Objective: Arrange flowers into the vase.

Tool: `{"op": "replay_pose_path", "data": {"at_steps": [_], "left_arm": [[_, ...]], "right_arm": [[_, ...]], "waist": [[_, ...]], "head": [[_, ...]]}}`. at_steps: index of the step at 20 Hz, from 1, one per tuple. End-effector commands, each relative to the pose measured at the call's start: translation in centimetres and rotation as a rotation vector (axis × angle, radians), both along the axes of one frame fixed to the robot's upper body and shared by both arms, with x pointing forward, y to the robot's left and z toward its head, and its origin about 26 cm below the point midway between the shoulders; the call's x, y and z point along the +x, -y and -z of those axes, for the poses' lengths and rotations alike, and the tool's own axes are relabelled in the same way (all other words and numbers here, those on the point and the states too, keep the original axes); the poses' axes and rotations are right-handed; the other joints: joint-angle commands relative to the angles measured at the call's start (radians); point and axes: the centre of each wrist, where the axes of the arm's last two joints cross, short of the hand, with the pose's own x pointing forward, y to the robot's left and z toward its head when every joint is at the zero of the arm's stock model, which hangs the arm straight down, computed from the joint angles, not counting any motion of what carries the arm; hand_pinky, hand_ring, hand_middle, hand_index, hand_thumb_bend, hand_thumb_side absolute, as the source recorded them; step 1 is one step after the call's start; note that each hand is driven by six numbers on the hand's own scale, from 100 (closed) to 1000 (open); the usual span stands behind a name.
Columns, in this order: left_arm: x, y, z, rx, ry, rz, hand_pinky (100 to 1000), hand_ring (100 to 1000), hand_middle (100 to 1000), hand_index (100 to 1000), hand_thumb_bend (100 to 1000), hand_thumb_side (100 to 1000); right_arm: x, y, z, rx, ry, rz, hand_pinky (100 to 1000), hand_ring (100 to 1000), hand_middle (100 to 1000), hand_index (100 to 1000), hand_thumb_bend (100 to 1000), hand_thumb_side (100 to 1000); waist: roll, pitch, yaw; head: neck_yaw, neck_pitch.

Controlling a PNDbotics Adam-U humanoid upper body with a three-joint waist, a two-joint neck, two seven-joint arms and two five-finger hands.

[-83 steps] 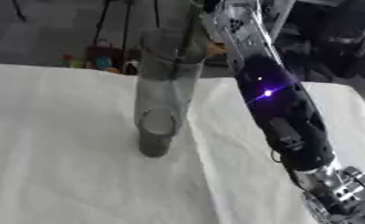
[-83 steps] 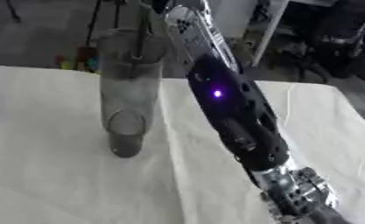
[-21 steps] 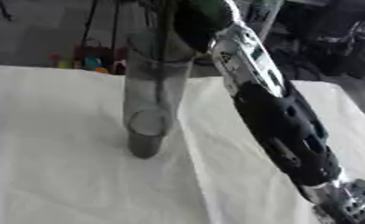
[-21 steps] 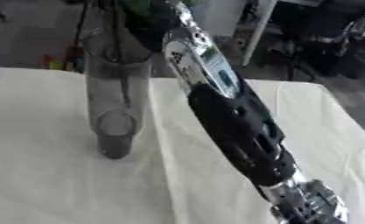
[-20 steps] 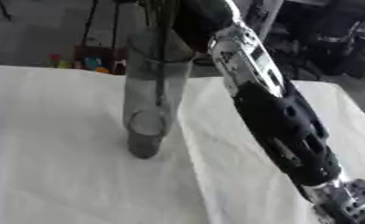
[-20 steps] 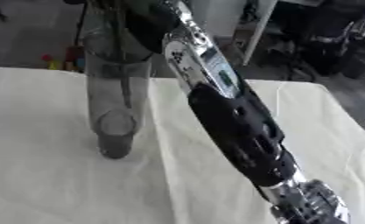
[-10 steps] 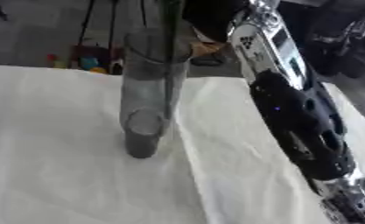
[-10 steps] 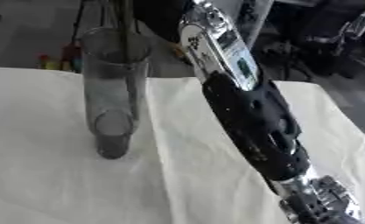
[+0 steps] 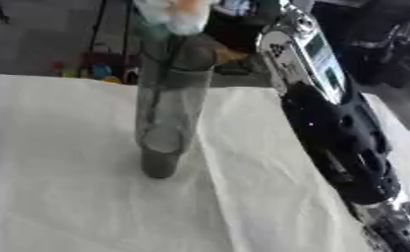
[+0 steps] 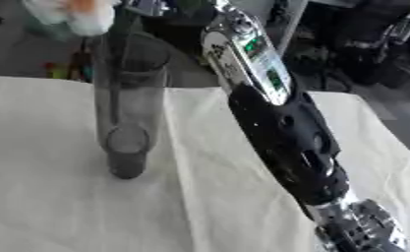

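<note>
Glass vase (image 9: 167, 120) is shown upright on the cloth (image 9: 62, 197); a flower (image 10: 74, 15) stands in it, stem vertical. Right arm (image 10: 281, 128) is reached over; finger state cannot be told.

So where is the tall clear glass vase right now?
The tall clear glass vase stands upright on the white tablecloth, left of centre, beside the robot's black right arm.

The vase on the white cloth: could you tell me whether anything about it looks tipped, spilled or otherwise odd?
Nothing stands out. The clear vase stands upright on the white cloth, a stem inside it and a pale flower head above its rim. No spill shows.
</note>
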Motion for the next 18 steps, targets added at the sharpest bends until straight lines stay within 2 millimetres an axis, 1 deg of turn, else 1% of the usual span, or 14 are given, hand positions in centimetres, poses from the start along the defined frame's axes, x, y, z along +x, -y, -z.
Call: {"op": "replay_pose_path", "data": {"at_steps": [1,2,3,5,7,13,14,15,16,18], "left_arm": [[-0.3,-0.1,-0.5,0.005,0.021,-0.004,762,778,838,858,100,597],[-0.3,-0.2,-0.5,0.006,0.020,-0.004,762,778,838,858,100,598],[-0.3,-0.2,-0.5,0.007,0.020,-0.006,762,778,838,858,100,599],[-0.3,-0.2,-0.5,0.008,0.017,-0.007,762,778,838,858,100,601],[-0.3,-0.3,-0.4,0.011,0.015,-0.009,762,778,838,858,100,601],[-0.3,-0.4,-0.3,0.017,0.009,-0.012,761,777,837,858,100,602],[-0.3,-0.4,-0.3,0.019,0.008,-0.012,761,777,837,858,100,602],[-0.3,-0.4,-0.2,0.021,0.006,-0.012,761,777,837,858,100,602],[-0.3,-0.5,-0.2,0.023,0.005,-0.014,761,777,837,858,100,602],[-0.3,-0.6,-0.2,0.026,0.004,-0.016,761,777,837,858,100,601]], "right_arm": [[-0.8,0.8,-1.3,-0.086,0.031,0.017,876,1000,1000,1000,297,100],[-0.9,0.8,-1.4,-0.114,0.034,0.021,877,1000,1000,1000,283,100],[-1.1,0.8,-1.5,-0.141,0.035,0.025,880,1000,1000,1000,251,100],[-1.2,1.0,-1.8,-0.186,0.034,0.044,881,1000,1000,1000,150,100],[-1.3,1.2,-2.0,-0.221,0.026,0.077,880,1000,1000,1000,100,100],[-1.1,1.8,-2.4,-0.318,-0.056,0.179,878,1000,1000,1000,100,100],[-0.8,2.0,-2.5,-0.335,-0.077,0.187,884,1000,1000,1000,219,100],[-0.5,2.3,-2.6,-0.358,-0.098,0.190,884,1000,1000,1000,241,100],[-0.3,2.6,-2.7,-0.386,-0.112,0.200,885,1000,1000,1000,287,100],[0.1,3.2,-2.7,-0.452,-0.120,0.229,886,1000,1000,1000,321,100]], "waist": [[0.008,-0.026,0.000],[0.007,-0.027,-0.001],[0.006,-0.028,-0.002],[0.004,-0.031,-0.004],[0.002,-0.033,-0.008],[-0.001,-0.043,-0.016],[-0.002,-0.045,-0.016],[-0.004,-0.048,-0.016],[-0.005,-0.051,-0.017],[-0.009,-0.054,-0.020]], "head": [[-0.004,-0.009],[-0.003,-0.007],[-0.003,-0.005],[-0.002,-0.002],[0.000,-0.001],[0.004,0.004],[0.003,0.007],[0.003,0.009],[0.004,0.013],[0.006,0.017]]}}
